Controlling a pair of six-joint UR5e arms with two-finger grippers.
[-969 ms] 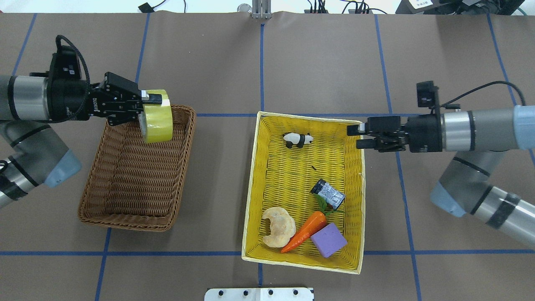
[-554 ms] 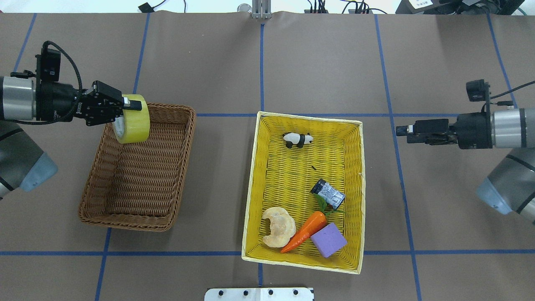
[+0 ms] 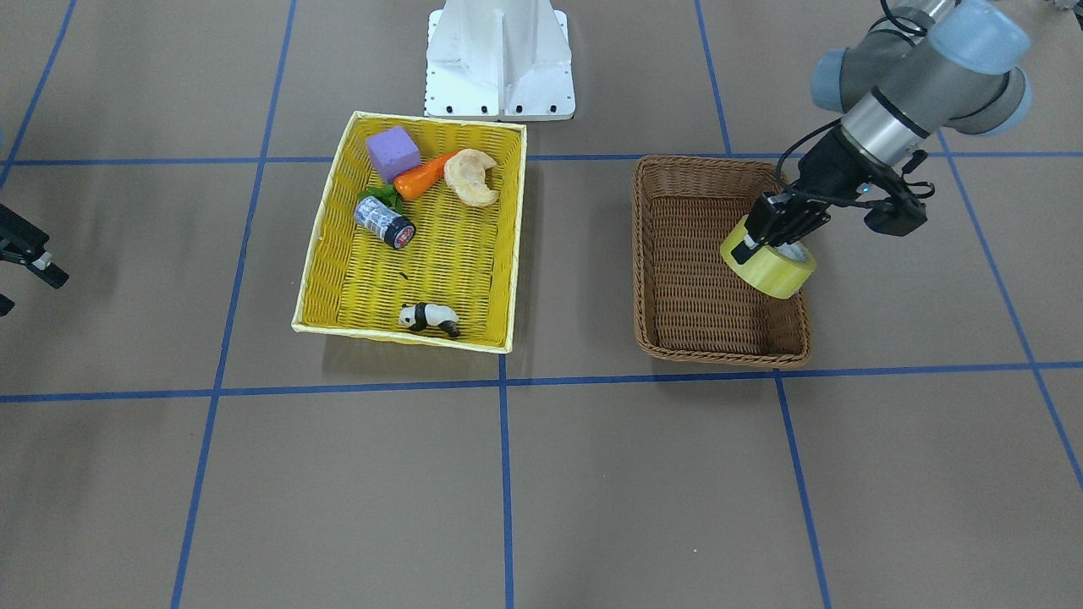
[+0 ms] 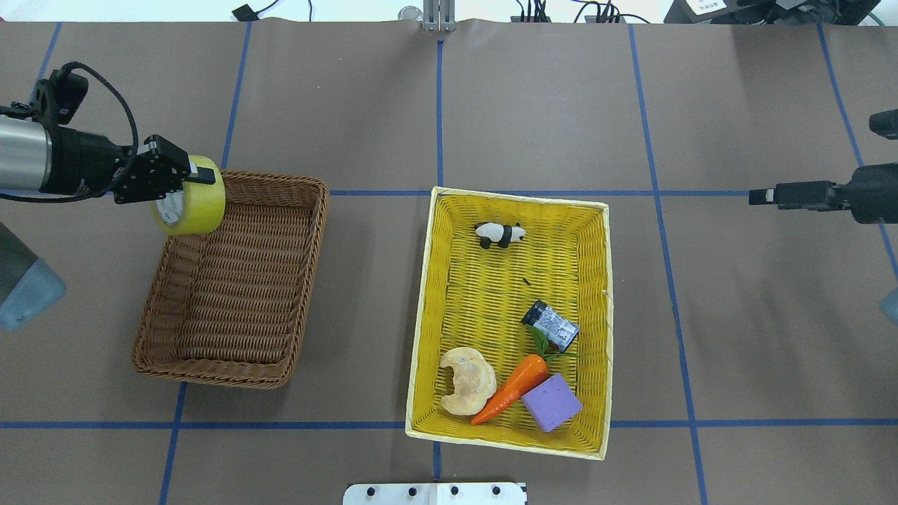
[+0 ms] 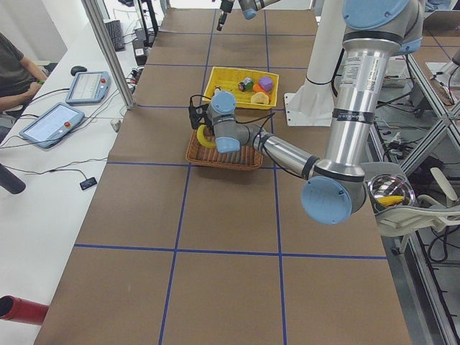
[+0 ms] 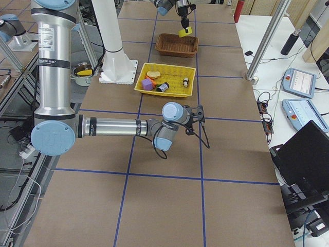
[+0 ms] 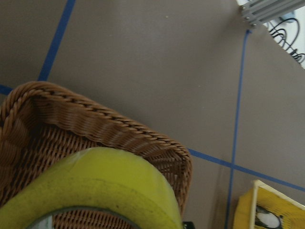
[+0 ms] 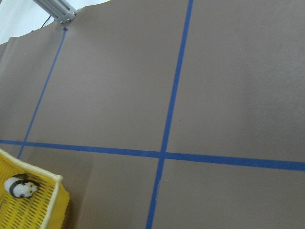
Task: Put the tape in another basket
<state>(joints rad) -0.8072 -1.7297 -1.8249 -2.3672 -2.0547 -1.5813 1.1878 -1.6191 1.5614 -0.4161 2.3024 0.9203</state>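
The tape (image 4: 195, 207), a yellowish roll with a white core, hangs in my left gripper (image 4: 186, 191), which is shut on its wall. It is held above the far left corner of the brown wicker basket (image 4: 231, 330), partly past the rim. The front view shows the tape (image 3: 770, 271) in the left gripper (image 3: 760, 244) over the basket's (image 3: 694, 279) edge. The left wrist view shows the tape (image 7: 95, 181) above the basket's rim (image 7: 109, 119). My right gripper (image 4: 758, 197) is open and empty, far to the right over bare table; it also shows at the front view's edge (image 3: 30, 279).
The yellow basket (image 4: 421, 315) at the centre holds a toy panda (image 4: 499, 234), a grey-labelled cylinder (image 4: 551, 325), a carrot (image 4: 512, 389), a purple block (image 4: 551, 402) and a bread piece (image 4: 466, 389). The brown basket has nothing in it.
My left arm has drawn back to the left with the tape, from over the basket's far side to its far left corner. My right arm has pulled away to the right.
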